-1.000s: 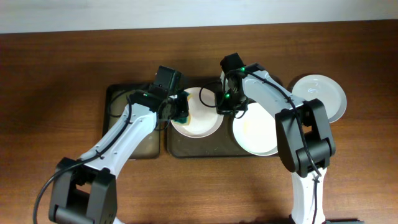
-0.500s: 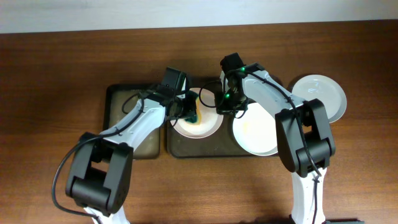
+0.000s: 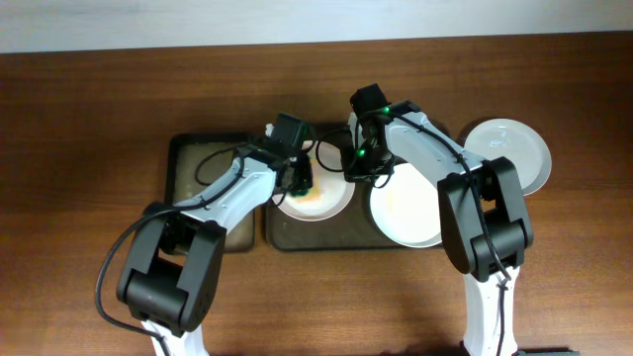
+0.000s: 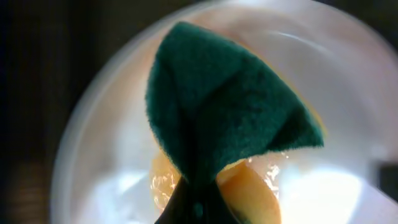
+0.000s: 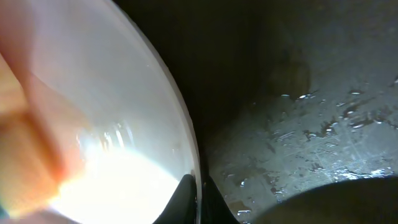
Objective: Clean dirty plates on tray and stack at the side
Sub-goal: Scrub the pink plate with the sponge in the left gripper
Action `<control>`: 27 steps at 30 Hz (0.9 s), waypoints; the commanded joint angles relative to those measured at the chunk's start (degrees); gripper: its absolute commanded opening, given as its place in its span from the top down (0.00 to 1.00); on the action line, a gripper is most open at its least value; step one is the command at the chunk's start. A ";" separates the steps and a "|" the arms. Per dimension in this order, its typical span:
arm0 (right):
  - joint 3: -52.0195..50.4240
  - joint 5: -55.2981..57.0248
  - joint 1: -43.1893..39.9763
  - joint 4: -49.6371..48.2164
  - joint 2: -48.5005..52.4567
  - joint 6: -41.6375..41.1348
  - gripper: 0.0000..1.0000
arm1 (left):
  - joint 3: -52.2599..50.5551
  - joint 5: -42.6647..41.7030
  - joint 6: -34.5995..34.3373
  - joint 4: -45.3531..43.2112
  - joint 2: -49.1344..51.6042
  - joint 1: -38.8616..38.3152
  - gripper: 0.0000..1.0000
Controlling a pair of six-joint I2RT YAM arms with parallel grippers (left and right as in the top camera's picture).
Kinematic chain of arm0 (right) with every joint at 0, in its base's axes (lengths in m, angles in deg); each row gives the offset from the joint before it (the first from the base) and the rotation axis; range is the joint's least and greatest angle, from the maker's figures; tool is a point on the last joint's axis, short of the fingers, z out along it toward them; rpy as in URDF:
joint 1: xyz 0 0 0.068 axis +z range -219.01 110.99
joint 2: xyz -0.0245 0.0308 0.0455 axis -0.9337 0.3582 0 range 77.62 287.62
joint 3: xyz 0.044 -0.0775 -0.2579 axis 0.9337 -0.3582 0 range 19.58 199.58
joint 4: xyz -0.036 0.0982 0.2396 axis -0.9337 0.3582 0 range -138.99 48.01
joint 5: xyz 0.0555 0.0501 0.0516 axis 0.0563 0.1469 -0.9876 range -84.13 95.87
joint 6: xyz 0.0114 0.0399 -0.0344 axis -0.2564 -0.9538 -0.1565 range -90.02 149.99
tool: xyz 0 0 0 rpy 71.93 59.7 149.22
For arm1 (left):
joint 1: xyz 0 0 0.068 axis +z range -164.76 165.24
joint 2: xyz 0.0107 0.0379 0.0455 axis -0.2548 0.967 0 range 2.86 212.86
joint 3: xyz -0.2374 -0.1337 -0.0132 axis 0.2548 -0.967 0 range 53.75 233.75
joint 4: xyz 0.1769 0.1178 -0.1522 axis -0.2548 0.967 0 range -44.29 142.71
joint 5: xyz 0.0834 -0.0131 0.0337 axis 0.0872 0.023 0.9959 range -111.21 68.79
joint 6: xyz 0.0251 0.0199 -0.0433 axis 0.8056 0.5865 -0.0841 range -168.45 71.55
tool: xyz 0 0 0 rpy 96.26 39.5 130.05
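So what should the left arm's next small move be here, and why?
Probably drag the green scouring sponge across the plate: residue shows on the round white plate, the left gripper grips the sponge, and the right gripper pinches the plate's rim.

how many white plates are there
3. one plate under the sponge on the tray, another beside it on the tray, the third on the table at far right; any stacked beneath would be hidden
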 commanded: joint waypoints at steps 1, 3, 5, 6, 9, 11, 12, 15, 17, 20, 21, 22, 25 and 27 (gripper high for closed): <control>-0.33 3.10 0.35 1.33 1.29 3.45 0.96 | -0.11 19.82 -0.09 4.55 1.33 1.27 1.00; -0.33 3.08 0.35 1.33 1.29 3.43 0.96 | 1.90 20.22 -0.09 7.02 0.37 1.27 1.00; -0.33 3.08 0.35 1.33 1.29 3.43 0.96 | 4.28 20.15 -0.11 8.57 -0.83 1.20 1.00; -0.33 3.08 0.35 1.36 1.29 3.43 0.96 | 5.42 19.89 -0.11 9.05 -1.46 1.14 1.00; -0.33 3.08 0.35 1.33 1.29 3.43 0.96 | 7.87 14.71 -1.70 9.01 -3.15 1.11 1.00; -0.33 3.08 0.35 1.29 1.29 3.43 0.96 | 8.00 5.92 -2.97 6.49 -3.26 1.11 1.00; -0.33 3.08 0.35 1.29 1.29 3.43 0.96 | 8.00 2.45 -3.37 5.49 -2.91 1.11 1.00; -0.33 3.06 0.35 1.31 1.29 3.39 0.96 | 8.00 -3.82 -7.21 3.32 -1.55 1.05 0.99; -0.33 3.06 0.35 1.31 1.29 3.41 0.96 | 8.00 -6.03 -9.22 1.77 0.17 1.05 0.99; -0.33 3.08 0.35 1.31 1.29 3.41 0.96 | 8.00 -12.28 -9.18 -1.01 4.11 1.05 1.00; -0.33 3.08 0.35 1.29 1.29 3.41 0.96 | 8.00 -13.86 -9.20 -1.20 5.09 1.05 1.00; -0.33 3.08 0.35 1.27 1.29 3.41 0.96 | 8.00 -14.88 -9.20 -1.27 6.08 1.05 1.00; -0.33 3.08 0.35 0.87 1.29 3.41 0.96 | 8.00 -15.23 -9.11 -0.46 9.20 1.05 1.00; -0.33 3.08 0.35 0.87 1.29 3.41 0.96 | 8.00 -13.22 -8.09 0.85 9.97 1.22 1.00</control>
